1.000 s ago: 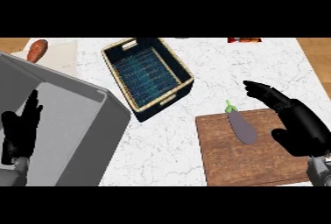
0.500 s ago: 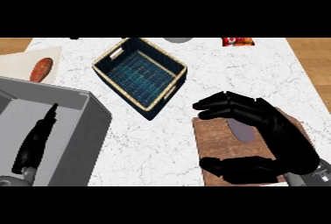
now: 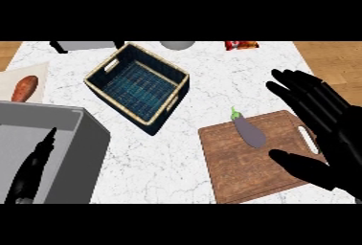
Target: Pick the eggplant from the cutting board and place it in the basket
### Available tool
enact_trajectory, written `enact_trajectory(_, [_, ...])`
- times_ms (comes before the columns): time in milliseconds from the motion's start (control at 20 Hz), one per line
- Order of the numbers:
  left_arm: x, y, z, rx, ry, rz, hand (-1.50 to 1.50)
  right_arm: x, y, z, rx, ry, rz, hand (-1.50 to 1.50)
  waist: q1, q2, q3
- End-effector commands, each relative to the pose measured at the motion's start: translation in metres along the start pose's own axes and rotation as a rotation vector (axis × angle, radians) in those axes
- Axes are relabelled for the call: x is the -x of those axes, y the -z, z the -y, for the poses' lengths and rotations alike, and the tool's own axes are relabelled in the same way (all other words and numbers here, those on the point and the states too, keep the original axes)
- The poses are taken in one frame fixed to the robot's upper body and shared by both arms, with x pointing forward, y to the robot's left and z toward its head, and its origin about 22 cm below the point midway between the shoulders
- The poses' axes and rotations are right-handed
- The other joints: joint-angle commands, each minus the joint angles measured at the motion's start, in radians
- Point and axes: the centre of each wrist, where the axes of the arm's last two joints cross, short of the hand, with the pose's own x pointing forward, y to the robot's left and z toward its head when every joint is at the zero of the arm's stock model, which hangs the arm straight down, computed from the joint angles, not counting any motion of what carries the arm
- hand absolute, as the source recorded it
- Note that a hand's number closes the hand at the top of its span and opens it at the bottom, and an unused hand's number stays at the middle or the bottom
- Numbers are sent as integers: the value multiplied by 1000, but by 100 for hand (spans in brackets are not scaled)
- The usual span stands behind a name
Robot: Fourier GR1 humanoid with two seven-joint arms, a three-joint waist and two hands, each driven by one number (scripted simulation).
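A small purple eggplant (image 3: pixel 249 130) with a green stem lies near the far edge of the wooden cutting board (image 3: pixel 240 167) at the lower right. My right hand (image 3: pixel 326 129) hovers open just right of the eggplant, fingers spread and thumb low over the board, not touching it. The dark blue basket (image 3: pixel 139 86) with a woven tan rim stands up and left of the board, with nothing in it. My left hand (image 3: pixel 32 167) shows edge-on at the lower left, fingers straight, over the grey box.
A grey box (image 3: pixel 53 153) fills the lower left. A sweet potato (image 3: pixel 24 88) lies on a pale board at the left edge. A grey pot (image 3: pixel 176 44), a red packet (image 3: pixel 241 45) and a grey appliance (image 3: pixel 86 45) sit along the far edge.
My right hand has drawn off to the right, uncovering the eggplant, which still lies on the board. The view shifted, so basket and board sit a little further left.
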Motion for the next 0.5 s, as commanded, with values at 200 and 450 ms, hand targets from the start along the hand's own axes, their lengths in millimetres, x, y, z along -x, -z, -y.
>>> enact_trajectory(200, [-7, 1, 7, 28, 29, 44, 0, -49, -40, 12, -519, -258, -49, -150, 49, 27, -4])
enact_trajectory(450, [-41, 7, 30, 44, 20, 79, 0, -91, -56, 29, -536, -297, -99, -150, 91, 40, 2])
